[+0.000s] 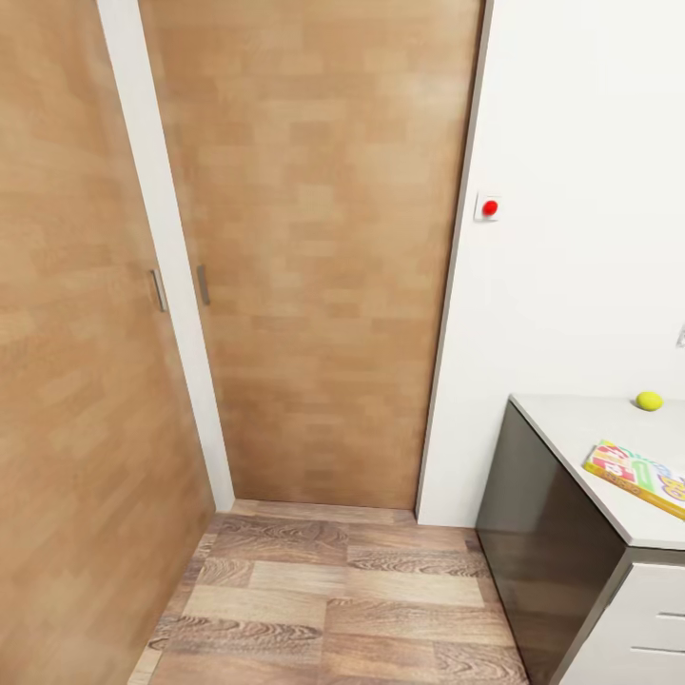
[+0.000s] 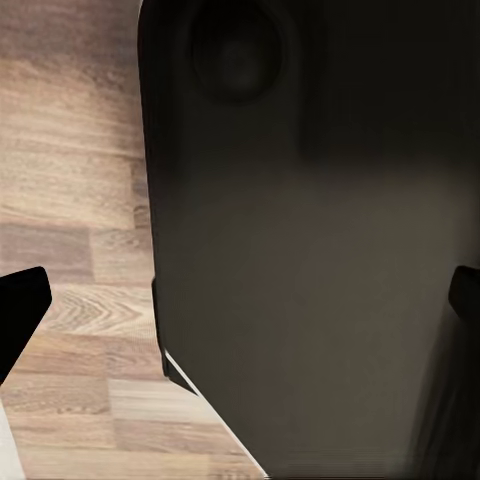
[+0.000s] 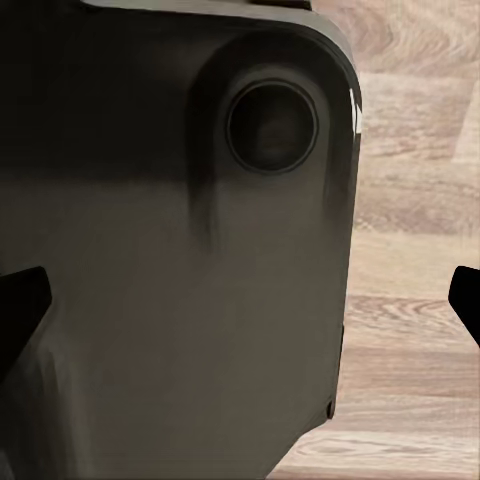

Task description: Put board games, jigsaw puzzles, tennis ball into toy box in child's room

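At the right edge of the head view stands the pale grey table point(image 1: 571, 428) with its dark side panel. On it, near the wall, rests the small yellow-green tennis ball point(image 1: 649, 401). Closer to the table's front edge lies a flat board game point(image 1: 639, 476) with a bright printed cover, partly cut off by the picture's edge. My left gripper point(image 2: 243, 305) is open, its dark fingertips point(image 2: 20, 312) far apart with nothing between them. My right gripper point(image 3: 243, 305) is open and empty too. The toy box, the jigsaw puzzles and the bed are out of view.
Tall wooden wardrobe doors point(image 1: 314, 247) with small handles stand ahead and to the left. A white wall with a red-buttoned switch point(image 1: 488, 207) is at the right. Wood floor point(image 1: 333, 599) lies between me and the doors. White drawers point(image 1: 647, 623) sit under the table. My dark body point(image 2: 320, 250) is close before both wrist cameras.
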`<state>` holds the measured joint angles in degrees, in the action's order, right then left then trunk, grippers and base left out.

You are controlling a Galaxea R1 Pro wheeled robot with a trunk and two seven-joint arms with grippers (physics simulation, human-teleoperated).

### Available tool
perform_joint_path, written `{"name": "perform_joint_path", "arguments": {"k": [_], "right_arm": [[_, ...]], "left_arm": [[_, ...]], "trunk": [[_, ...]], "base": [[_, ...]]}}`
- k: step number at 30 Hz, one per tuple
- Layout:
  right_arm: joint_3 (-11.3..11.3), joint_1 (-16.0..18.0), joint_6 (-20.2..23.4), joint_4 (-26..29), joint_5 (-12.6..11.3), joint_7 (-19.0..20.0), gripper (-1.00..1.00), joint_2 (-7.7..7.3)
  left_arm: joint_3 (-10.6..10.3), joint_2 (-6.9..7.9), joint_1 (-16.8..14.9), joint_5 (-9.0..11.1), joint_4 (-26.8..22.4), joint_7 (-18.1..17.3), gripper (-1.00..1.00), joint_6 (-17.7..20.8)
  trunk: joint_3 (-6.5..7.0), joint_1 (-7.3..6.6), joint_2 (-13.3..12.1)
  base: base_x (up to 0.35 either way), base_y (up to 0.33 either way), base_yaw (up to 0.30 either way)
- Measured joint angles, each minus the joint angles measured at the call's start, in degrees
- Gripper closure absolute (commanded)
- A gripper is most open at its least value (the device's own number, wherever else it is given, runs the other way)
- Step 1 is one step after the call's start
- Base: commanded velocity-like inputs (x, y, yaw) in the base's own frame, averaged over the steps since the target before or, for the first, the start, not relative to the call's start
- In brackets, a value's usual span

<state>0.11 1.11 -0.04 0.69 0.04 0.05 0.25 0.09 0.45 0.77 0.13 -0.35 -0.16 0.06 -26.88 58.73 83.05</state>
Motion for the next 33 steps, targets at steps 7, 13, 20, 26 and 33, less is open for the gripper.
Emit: {"name": "perform_joint_path", "arguments": {"k": [7, 13, 20, 26, 33], "right_arm": [[-0.23, 1.12, 0.32, 0.71, -0.23, 0.03, -1.0, 0.31], [-0.26, 1.45, 0.51, 0.92, -0.3, 0.04, -1.0, 0.34], [-0.28, 1.6, 0.6, 1.02, -0.34, 0.08, -1.0, 0.3], [-0.27, 1.65, 0.64, 1.08, -0.32, 0.1, -1.0, 0.28], [-0.31, 1.7, 0.66, 1.1, -0.37, 0.1, -1.0, 0.27]], "left_arm": [[0.05, -0.37, 0.23, 0.17, -0.01, 0.1, -1.0, -0.1], [0.06, -0.52, 0.2, 0.23, -0.21, 0.17, -1.0, -0.12], [0.07, -0.51, 0.12, 0.27, -0.37, 0.16, -1.0, -0.15], [0.08, -0.48, 0.09, 0.31, -0.45, 0.2, -1.0, -0.14], [0.12, -0.53, 0.03, 0.34, -0.57, 0.22, -1.0, -0.14]], "trunk": [[0.0, 0.0, 0.0], [0.0, 0.0, 0.0], [0.0, 0.0, 0.0], [0.0, 0.0, 0.0], [0.0, 0.0, 0.0]], "base": [[0.0, 0.0, -0.17], [0.0, 0.0, -0.242], [0.0, 0.0, -0.268], [0.0, 0.0, -0.28], [0.0, 0.0, -0.284]]}}
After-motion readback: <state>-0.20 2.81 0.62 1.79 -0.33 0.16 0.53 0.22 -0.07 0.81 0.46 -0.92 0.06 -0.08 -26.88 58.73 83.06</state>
